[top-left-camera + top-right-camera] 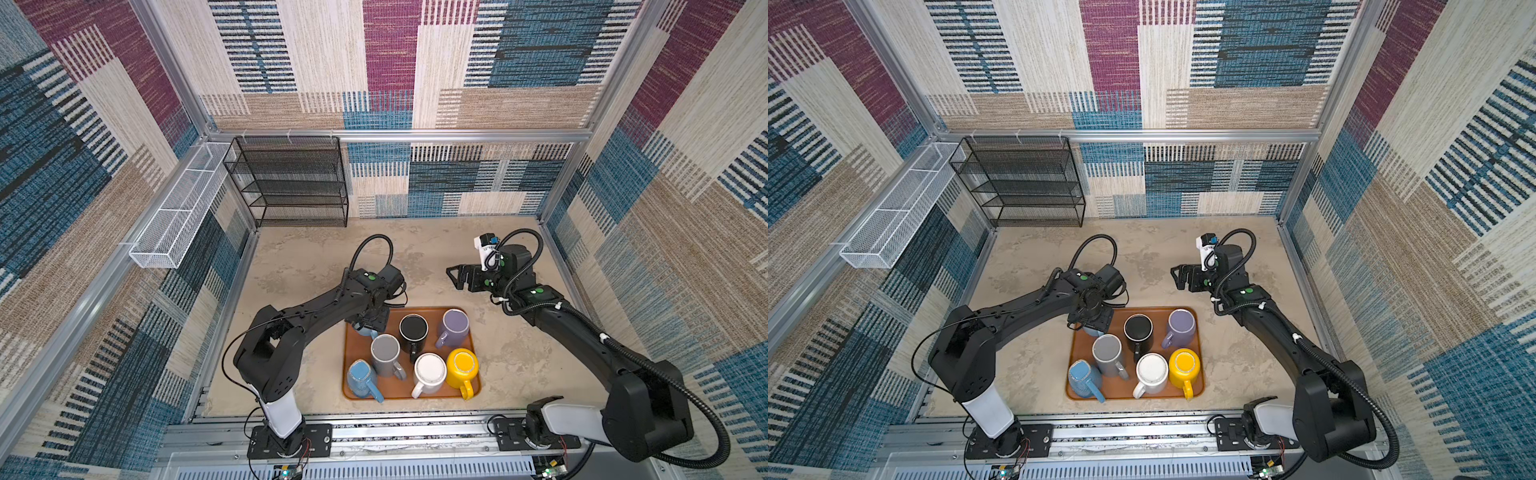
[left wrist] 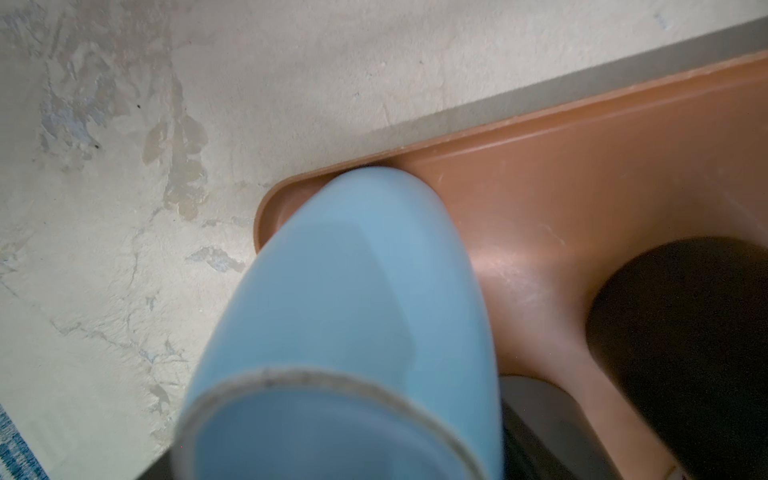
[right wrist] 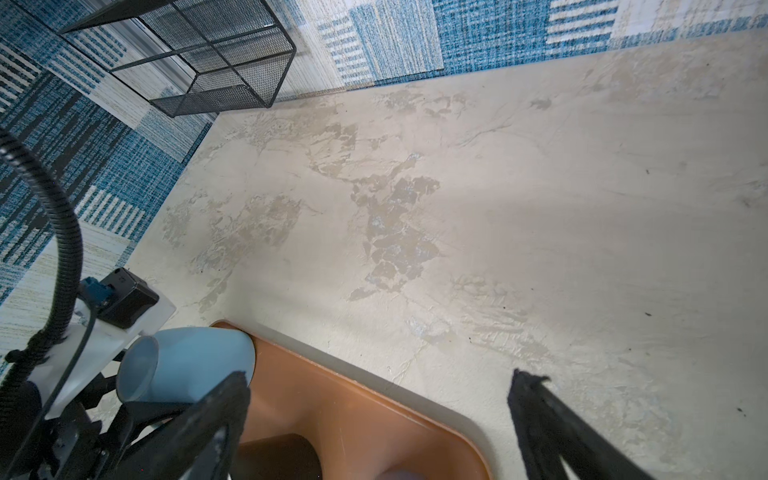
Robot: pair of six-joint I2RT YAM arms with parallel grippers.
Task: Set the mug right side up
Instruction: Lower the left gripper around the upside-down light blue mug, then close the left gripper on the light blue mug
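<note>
In both top views the pale blue mug (image 1: 365, 331) is being gripped by the left gripper (image 1: 369, 321) over the tray's (image 1: 395, 395) far-left corner; the right gripper (image 1: 454, 277) is being shown wide open, empty. Left wrist: mug base is being pointed at camera, black mug (image 2: 685, 353) near, fingers hidden. Right wrist: mug is being seen sideways; turning is best being finished clear of neighbours before lowering

Mugs (image 1: 385, 351) crowded the tray (image 1: 433, 316), leaving only narrow gaps; behind it the tabletop (image 1: 415, 257) lay open up to the black rack (image 1: 291, 183).
</note>
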